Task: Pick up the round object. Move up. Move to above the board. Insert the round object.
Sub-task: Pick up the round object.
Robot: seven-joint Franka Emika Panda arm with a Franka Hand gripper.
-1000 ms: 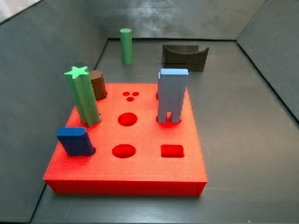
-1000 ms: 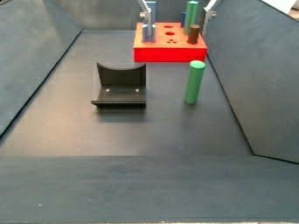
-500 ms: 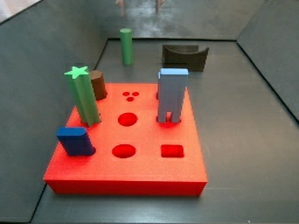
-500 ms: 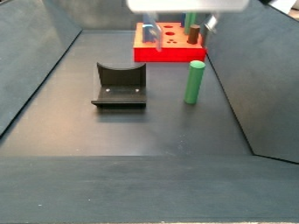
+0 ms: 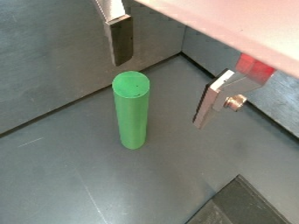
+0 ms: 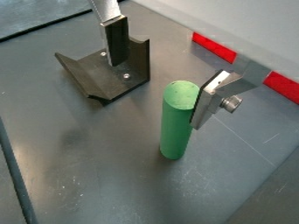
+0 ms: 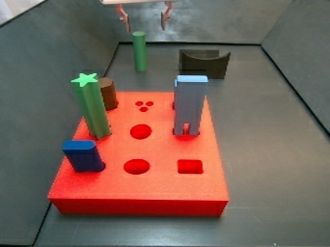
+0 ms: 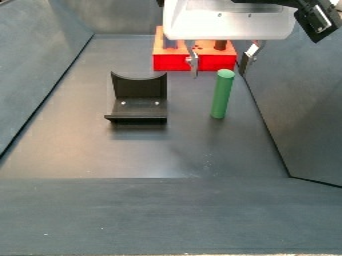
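Straddling one round object [image 5: 131, 109]: gripper [image 5: 166, 74]

The gripper [image 8: 219, 58], hanging above the green peg [image 8: 223, 95], hides part of the red board [image 8: 170, 60]; its body is cut off by the top edge in a side view [image 7: 142, 13].

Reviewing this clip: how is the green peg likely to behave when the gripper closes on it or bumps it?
The round object stands upright, tall and slim, so a sideways bump would probably tip it, then let it roll. It looks rigid and smooth, so the open gripper, above it with fingers either side, may slip unless squeezing squarely.
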